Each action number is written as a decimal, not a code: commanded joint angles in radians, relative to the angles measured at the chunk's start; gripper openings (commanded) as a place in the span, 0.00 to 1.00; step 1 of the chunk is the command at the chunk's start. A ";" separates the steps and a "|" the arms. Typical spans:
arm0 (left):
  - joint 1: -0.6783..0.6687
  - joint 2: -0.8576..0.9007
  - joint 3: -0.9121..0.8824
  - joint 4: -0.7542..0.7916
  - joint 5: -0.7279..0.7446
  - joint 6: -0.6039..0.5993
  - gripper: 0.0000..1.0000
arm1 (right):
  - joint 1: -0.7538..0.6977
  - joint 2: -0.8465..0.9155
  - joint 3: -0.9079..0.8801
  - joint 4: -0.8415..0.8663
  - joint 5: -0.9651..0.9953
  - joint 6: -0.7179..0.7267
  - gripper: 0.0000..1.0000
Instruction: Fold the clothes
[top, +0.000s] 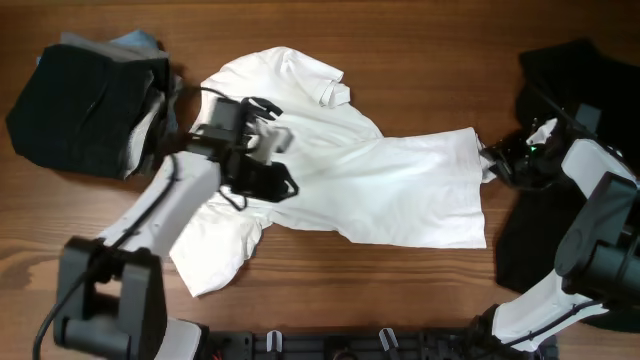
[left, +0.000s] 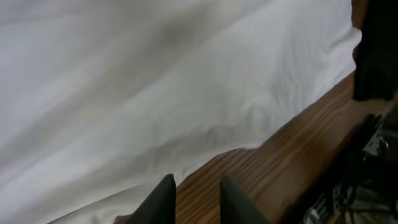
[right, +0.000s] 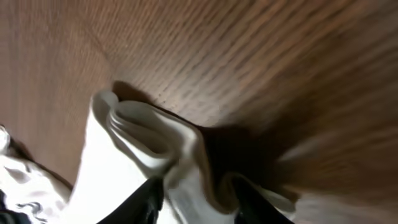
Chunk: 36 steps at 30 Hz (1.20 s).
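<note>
The white T-shirt (top: 400, 185) lies spread across the middle of the wooden table, with no lettering showing. My left gripper (top: 268, 182) hovers over its left part. In the left wrist view the fingers (left: 196, 200) are apart and empty, just past the shirt's edge (left: 155, 81), with bare wood between them. My right gripper (top: 497, 160) is at the shirt's right edge. In the right wrist view it (right: 196, 199) is partly open around a bunched fold of white fabric (right: 146, 134). The black garment (top: 590, 90) lies at the far right, under the right arm.
A stack of folded dark and grey clothes (top: 85, 110) sits at the back left. The table's front edge carries a black rail (top: 350, 345). Bare wood (top: 420, 290) shows in front of the shirt and along the back.
</note>
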 joint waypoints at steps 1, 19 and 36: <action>-0.100 0.107 0.014 0.001 -0.006 0.026 0.25 | 0.061 0.068 -0.002 0.089 0.004 0.101 0.15; -0.168 0.357 0.014 -0.058 -0.193 -0.065 0.38 | 0.059 0.067 0.031 0.991 -0.342 0.141 1.00; 0.262 -0.215 0.277 -0.325 -0.193 -0.113 0.51 | 0.015 -0.299 -0.150 -0.410 0.166 -0.204 0.52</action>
